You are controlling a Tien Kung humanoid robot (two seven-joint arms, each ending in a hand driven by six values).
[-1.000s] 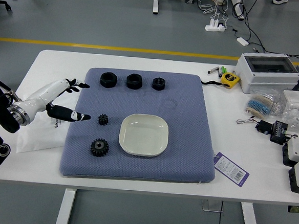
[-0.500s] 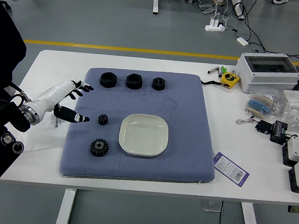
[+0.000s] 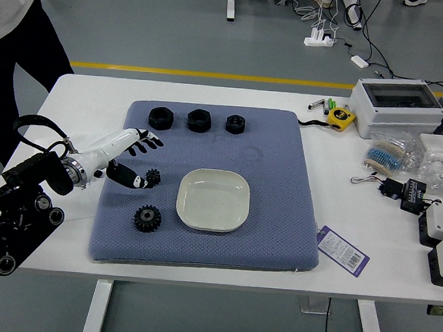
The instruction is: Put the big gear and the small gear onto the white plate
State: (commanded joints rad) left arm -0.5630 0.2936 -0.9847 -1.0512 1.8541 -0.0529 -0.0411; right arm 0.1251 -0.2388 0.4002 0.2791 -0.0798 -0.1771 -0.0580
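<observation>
Left hand (image 3: 114, 152) wide open, holding nothing, thumb (image 3: 126, 176) right at small gear (image 3: 154, 177) on mat (image 3: 277, 242), contact unclear; big gear (image 3: 147, 218) also off plate (image 3: 213, 201); off-centre thumb pressure could skid small gear away before the grasp closes.

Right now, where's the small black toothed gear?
In the head view, the small black gear sits on the blue mat's left side, between the robot's left thumb and the white plate.
</observation>
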